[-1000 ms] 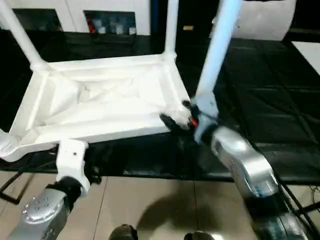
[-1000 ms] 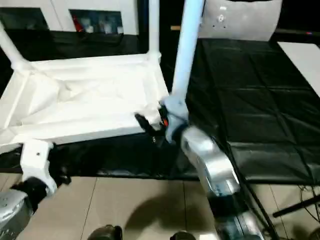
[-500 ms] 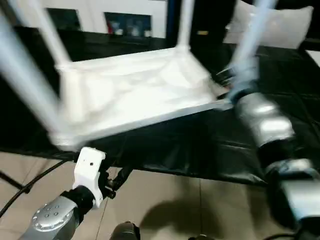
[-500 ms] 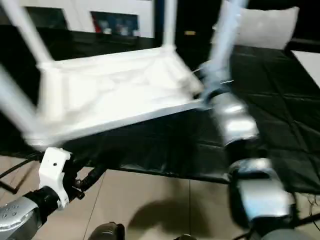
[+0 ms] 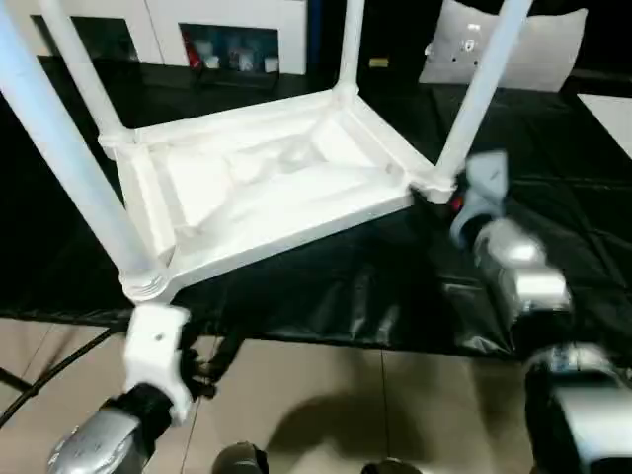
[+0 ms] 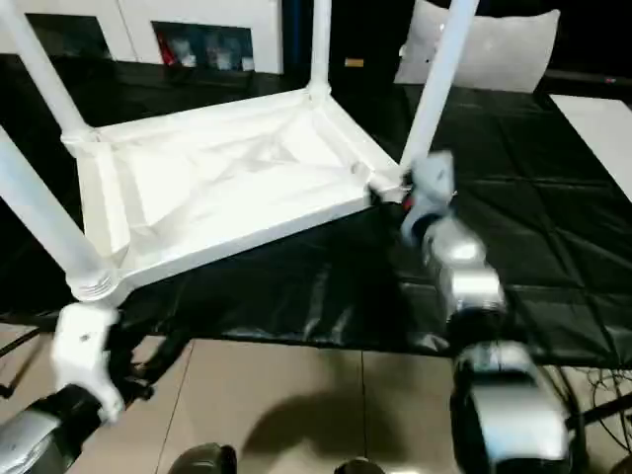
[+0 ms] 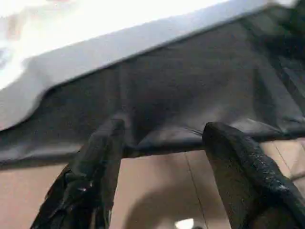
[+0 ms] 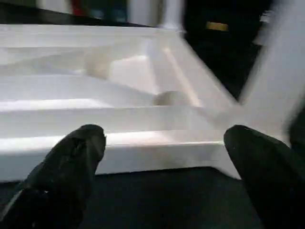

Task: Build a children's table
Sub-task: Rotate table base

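Observation:
The children's table lies upside down on the black cloth, with its ribbed white tabletop (image 5: pixel 262 183) facing up. White tube legs stand in its corner sockets: the near-left leg (image 5: pixel 61 153), the near-right leg (image 5: pixel 480 94) and two at the back. My right gripper (image 8: pixel 162 138) is open at the near-right corner, just short of the tabletop's edge and beside that leg's base, holding nothing. My left gripper (image 7: pixel 162 138) is open and empty, low at the front edge of the cloth, below the near-left corner socket (image 5: pixel 148 283).
The black-covered work surface (image 5: pixel 395 286) ends in a front edge above a tan floor (image 5: pixel 326 395). White cabinets with dark openings (image 5: pixel 232 44) stand at the back. A white cushion-like thing (image 5: pixel 553 49) sits at the back right. A cable (image 5: pixel 49 370) runs near the floor on the left.
The tabletop has turned on the cloth, its near-right corner swinging away from me, and my right arm has gone with that corner. The left gripper stays low at the front edge. The camera also shifted.

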Controlling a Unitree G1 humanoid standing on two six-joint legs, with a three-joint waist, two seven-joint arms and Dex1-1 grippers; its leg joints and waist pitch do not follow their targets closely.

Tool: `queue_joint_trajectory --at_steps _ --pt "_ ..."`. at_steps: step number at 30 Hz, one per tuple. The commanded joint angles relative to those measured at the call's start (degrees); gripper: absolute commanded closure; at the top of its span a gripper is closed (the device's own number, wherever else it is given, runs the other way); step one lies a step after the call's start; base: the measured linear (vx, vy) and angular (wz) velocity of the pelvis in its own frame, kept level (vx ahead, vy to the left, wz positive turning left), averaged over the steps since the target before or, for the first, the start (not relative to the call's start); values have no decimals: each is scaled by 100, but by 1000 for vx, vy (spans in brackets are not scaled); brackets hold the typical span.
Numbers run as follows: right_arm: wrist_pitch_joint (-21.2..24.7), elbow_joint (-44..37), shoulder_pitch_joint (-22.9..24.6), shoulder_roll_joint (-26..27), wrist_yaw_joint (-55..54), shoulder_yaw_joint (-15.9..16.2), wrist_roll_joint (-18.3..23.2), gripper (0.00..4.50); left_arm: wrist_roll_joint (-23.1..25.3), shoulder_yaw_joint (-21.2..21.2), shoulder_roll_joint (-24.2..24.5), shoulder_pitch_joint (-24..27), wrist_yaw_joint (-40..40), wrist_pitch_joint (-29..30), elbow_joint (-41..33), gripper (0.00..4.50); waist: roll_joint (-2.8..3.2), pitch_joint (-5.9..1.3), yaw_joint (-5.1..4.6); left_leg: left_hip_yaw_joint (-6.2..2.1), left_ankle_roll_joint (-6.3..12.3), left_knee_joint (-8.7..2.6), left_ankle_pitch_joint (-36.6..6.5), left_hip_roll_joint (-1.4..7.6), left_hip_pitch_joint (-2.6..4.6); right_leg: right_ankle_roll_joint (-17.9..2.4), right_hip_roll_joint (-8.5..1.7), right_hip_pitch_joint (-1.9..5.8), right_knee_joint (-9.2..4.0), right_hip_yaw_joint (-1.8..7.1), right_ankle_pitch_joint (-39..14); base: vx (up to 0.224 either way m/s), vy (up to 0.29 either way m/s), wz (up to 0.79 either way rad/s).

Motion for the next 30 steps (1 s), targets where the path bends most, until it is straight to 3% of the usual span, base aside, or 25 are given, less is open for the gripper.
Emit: queue_joint_trajectory --at_steps 1,4,5,8,13,17,18,19,22,26,30 --pt "388 -1086 452 48 456 241 380 0 131 144 -98 105 281 -225 -157 150 -12 -327 -6 35 161 -435 -1471 100 140 -973 -85 159 -433 25 -568 0 0 0" --pt "898 -2470 1250 0 1156 811 857 0 306 274 -346 90 672 -523 -145 150 5 -282 8 -2 35 -504 -1906 121 148 -652 -101 146 -520 41 -1104 0 0 0" --pt "898 -2470 1250 0 1156 811 857 0 306 274 -346 90 672 -523 -145 150 -7 -293 0 -14 3 -509 -1945 128 149 -611 -115 138 -525 48 -1175 0 0 0" --pt "1297 -3487 1886 -56 1530 1234 1121 0 665 407 -571 19 1202 -657 -115 150 14 -267 -4 -31 -84 -534 -2064 122 145 -536 -102 112 -560 57 -1377 0 0 0" --pt "1726 -4237 2290 27 1484 1464 1248 0 823 579 -516 -366 1433 -763 107 150 13 -277 -10 -55 -170 -545 -2201 98 166 -434 -108 80 -596 56 -1651 0 0 0" --pt "1855 -4367 2334 118 1339 1517 1174 0 733 746 -444 -747 1422 -901 404 150 25 -304 -7 -61 -244 -540 -2099 91 167 -461 -115 69 -576 53 -1444 0 0 0" --pt "1908 -4406 2347 134 1301 1535 1157 0 696 757 -427 -854 1393 -929 503 150 1 -321 -14 -59 -242 -534 -2076 90 167 -467 -114 81 -570 53 -1394 0 0 0" --pt "1939 -4399 2339 153 1234 1562 1087 0 645 764 -402 -1000 1336 -986 635 150 32 -335 0 -61 -259 -530 -2007 89 175 -490 -114 79 -554 54 -1267 0 0 0" --pt "2008 -4295 2268 221 979 1621 837 0 622 777 -279 -1370 1215 -1075 997 150 24 -370 6 -48 -281 -509 -1789 79 170 -568 -110 99 -512 51 -854 0 0 0" --pt "2038 -3850 1963 434 364 1643 363 0 566 888 -74 -1979 1048 -1201 1649 136 24 -415 -7 -40 -341 -491 -1536 60 173 -672 -122 124 -459 40 -616 0 0 0" --pt "1903 -2816 1407 734 -283 1607 -36 0 170 805 141 -2558 360 -1278 2346 113 46 -449 -8 -25 -420 -475 -1509 49 205 -779 -134 103 -422 40 -573 0 0 0"
